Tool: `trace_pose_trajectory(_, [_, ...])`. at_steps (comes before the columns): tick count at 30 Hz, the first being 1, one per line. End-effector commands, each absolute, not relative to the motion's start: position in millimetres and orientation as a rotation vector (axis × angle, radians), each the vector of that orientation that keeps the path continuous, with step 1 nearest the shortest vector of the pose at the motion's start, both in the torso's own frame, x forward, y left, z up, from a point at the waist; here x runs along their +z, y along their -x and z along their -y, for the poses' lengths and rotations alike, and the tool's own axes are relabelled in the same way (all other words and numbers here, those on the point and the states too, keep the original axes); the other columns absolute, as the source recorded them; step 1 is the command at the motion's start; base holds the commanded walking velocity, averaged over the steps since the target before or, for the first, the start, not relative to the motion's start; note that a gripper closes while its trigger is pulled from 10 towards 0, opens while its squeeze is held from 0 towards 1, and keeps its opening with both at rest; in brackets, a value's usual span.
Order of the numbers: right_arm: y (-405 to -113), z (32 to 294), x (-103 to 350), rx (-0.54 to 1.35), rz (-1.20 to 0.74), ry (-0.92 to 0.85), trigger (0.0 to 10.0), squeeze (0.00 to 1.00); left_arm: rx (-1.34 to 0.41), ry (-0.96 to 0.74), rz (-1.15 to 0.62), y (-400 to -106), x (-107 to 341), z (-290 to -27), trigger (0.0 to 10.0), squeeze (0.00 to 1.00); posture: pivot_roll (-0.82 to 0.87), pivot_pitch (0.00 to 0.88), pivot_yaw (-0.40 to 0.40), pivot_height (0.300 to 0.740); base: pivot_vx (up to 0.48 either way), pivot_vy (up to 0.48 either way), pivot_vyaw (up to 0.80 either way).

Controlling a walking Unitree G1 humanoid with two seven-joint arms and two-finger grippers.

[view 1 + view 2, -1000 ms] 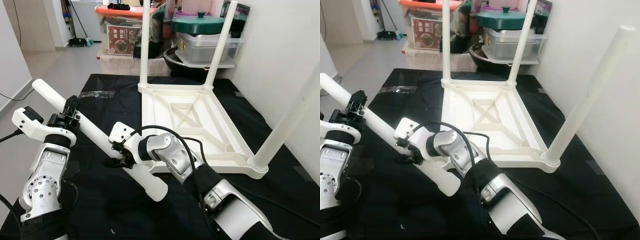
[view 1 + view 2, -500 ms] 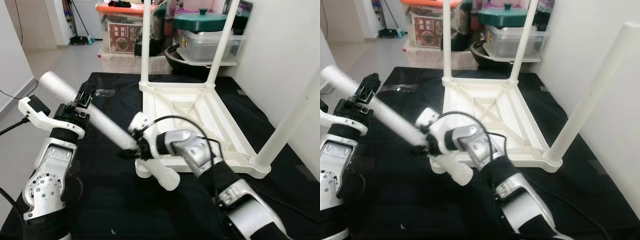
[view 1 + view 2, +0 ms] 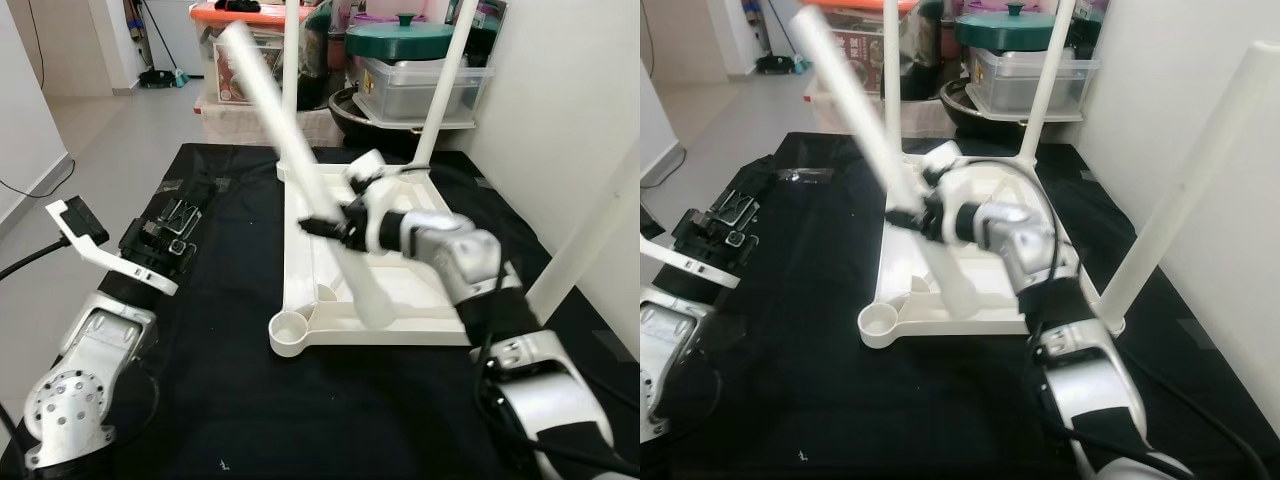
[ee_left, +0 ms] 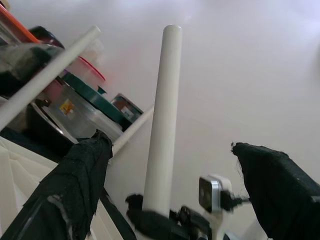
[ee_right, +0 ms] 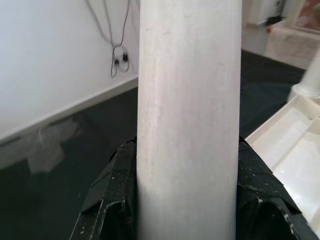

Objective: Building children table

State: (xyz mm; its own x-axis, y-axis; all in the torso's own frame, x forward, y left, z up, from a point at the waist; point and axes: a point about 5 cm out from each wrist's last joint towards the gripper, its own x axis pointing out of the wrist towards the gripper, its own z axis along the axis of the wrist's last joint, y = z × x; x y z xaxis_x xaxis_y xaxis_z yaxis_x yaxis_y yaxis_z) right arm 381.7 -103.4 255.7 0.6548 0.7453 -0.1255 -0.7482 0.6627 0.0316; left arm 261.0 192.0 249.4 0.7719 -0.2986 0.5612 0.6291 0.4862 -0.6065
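Observation:
The white children's table (image 3: pixel 420 300) lies upside down on a black mat (image 3: pixel 220 390). Three legs stand up from it: two at the far corners and one (image 3: pixel 585 240) at the near right. The near left corner has an empty round socket (image 3: pixel 290 333). My right gripper (image 3: pixel 335 225) is shut on the loose white leg (image 3: pixel 300 165), holding it tilted over the tabletop with its lower end (image 3: pixel 372 305) just above the near rim. In the right wrist view the leg (image 5: pixel 187 115) sits between the black fingers (image 5: pixel 112 200). My left gripper (image 3: pixel 185 212) is open over the mat, apart from the leg (image 4: pixel 162 125).
Plastic storage boxes (image 3: pixel 245 60) and a green-lidded pot (image 3: pixel 398 42) are stacked beyond the mat's far edge. A white wall (image 3: pixel 570 100) runs close along the right. Bare floor (image 3: pixel 90 130) lies to the left of the mat.
My left gripper has let go of the loose leg and moved away. My right gripper has swung the leg up and to the right, from over the mat to over the table.

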Motion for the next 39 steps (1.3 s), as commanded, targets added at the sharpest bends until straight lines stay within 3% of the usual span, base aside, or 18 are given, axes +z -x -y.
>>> trace_pose_trajectory(1, [-390, 112, 277, 0.738, -0.036, -0.074, 0.0, 0.0, -0.619, 0.868, 0.364, -258, 244, -188, 10.0, 0.0, 0.09, 0.0, -0.04, 0.74, 0.0, 0.0, 0.0])
trace_pose_trajectory(8, [-398, 114, 292, 0.588, 0.052, -0.221, 0.0, 0.0, -0.599, 0.768, 0.269, -259, 230, -186, 10.0, 0.0, 0.09, 0.0, -0.041, 0.74, 0.0, 0.0, 0.0])
trace_pose_trajectory(11, [-398, 98, 298, 0.528, 0.126, -0.327, 0.0, 0.0, -0.507, 0.63, 0.169, -268, 210, -183, 10.0, 0.0, 0.1, 0.0, -0.041, 0.74, 0.0, 0.0, 0.0])
trace_pose_trajectory(13, [-398, 98, 298, 0.528, 0.126, -0.327, 0.0, 0.0, -0.507, 0.63, 0.169, -268, 210, -183, 10.0, 0.0, 0.1, 0.0, -0.041, 0.74, 0.0, 0.0, 0.0])
trace_pose_trajectory(14, [-394, 85, 300, 0.53, 0.153, -0.373, 0.0, 0.0, -0.492, 0.581, 0.133, -270, 203, -181, 10.0, 0.0, 0.11, 0.0, -0.041, 0.74, 0.0, 0.0, 0.0])
trace_pose_trajectory(15, [-388, 71, 301, 0.56, 0.175, -0.401, 0.0, 0.0, -0.506, 0.545, 0.109, -270, 199, -178, 10.0, 0.0, 0.11, 0.0, -0.04, 0.74, 0.0, 0.0, 0.0])
trace_pose_trajectory(18, [-388, 71, 301, 0.56, 0.175, -0.401, 0.0, 0.0, -0.506, 0.545, 0.109, -270, 199, -178, 10.0, 0.0, 0.11, 0.0, -0.04, 0.74, 0.0, 0.0, 0.0])
trace_pose_trajectory(20, [-377, 46, 301, 0.644, 0.187, -0.423, 0.0, 0.0, -0.567, 0.477, 0.069, -269, 194, -173, 10.0, 0.0, 0.1, 0.0, -0.037, 0.74, 0.0, 0.0, 0.0])
trace_pose_trajectory(24, [-366, 23, 301, 0.726, 0.196, -0.431, 0.0, 0.0, -0.612, 0.414, 0.03, -271, 188, -168, 10.0, 0.0, 0.1, 0.0, -0.033, 0.74, 0.0, 0.0, 0.0])
trace_pose_trajectory(35, [-345, -9, 292, 0.832, 0.181, -0.439, 0.0, 0.0, -0.63, 0.297, 0.02, -277, 182, -160, 10.0, 0.0, 0.1, 0.0, -0.029, 0.74, 0.0, 0.0, 0.0])
trace_pose_trajectory(39, [-328, -24, 286, 0.906, 0.17, -0.433, 0.0, 0.0, -0.581, 0.15, 0.05, -284, 180, -160, 10.0, 0.0, 0.09, 0.0, -0.027, 0.74, 0.0, 0.0, 0.0])
